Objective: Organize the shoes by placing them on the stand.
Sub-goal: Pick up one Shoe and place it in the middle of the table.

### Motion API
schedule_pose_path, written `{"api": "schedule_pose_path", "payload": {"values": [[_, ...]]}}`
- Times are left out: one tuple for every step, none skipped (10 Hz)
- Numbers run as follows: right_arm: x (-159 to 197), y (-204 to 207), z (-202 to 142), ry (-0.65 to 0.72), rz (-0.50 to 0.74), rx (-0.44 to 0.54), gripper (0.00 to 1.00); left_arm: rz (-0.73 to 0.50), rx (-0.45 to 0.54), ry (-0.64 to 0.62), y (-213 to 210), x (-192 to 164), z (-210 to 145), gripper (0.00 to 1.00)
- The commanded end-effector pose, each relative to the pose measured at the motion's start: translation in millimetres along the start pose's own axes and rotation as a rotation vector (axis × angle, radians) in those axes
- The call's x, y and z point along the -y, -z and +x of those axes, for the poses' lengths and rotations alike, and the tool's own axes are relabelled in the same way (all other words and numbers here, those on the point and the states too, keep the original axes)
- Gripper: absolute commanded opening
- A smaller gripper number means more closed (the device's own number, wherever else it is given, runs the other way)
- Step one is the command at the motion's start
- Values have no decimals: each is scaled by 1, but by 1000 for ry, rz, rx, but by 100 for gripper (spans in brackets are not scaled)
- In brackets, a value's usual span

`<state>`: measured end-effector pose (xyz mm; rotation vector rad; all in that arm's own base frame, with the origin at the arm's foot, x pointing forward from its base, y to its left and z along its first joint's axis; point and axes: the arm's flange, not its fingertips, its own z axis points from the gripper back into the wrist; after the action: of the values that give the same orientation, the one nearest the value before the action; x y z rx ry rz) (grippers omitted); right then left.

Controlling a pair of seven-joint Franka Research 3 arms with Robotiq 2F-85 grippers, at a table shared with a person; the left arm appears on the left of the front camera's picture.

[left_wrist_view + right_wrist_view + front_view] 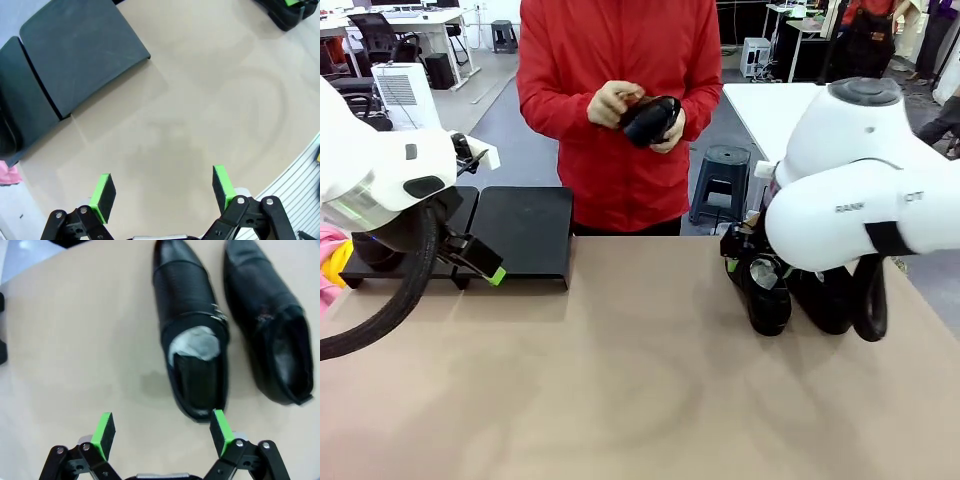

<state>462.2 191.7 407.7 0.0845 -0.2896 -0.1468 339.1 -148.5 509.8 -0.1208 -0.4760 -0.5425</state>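
Two black glossy shoes lie side by side on the table at the right [768,298] [825,300]. In the right wrist view the nearer shoe [192,340] has white paper stuffed inside, and the other shoe [272,335] lies to its right. My right gripper [162,432] hovers open just behind the stuffed shoe's heel, with one pad [220,432] close to it. A person in red holds a third shoe [650,118] in both hands. The black stand [525,230] [75,55] sits at the far left. My left gripper [162,192] [485,212] hangs open over bare table beside it.
A pink and yellow item [330,265] lies at the left edge. Behind the person stand a dark stool [725,175] and a white table [770,110]. My right arm's bulky body [860,200] covers part of the gripper and the shoes in the front view.
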Motion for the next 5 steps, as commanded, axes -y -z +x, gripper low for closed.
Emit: {"api": "schedule_pose_path", "payload": {"values": [[-9,15,12,-32,25,9,100,-17,10,7,0,-3,-1,100],[-15,23,17,-41,9,12,100,-17,10,7,0,-3,-1,100],[-21,29,19,-56,-8,11,100,-17,10,7,0,-3,-1,100],[-26,34,22,-72,-34,16,100,-17,10,7,0,-3,-1,100],[-28,39,25,-91,-59,22,100,-17,10,7,0,-3,-1,100]]}}
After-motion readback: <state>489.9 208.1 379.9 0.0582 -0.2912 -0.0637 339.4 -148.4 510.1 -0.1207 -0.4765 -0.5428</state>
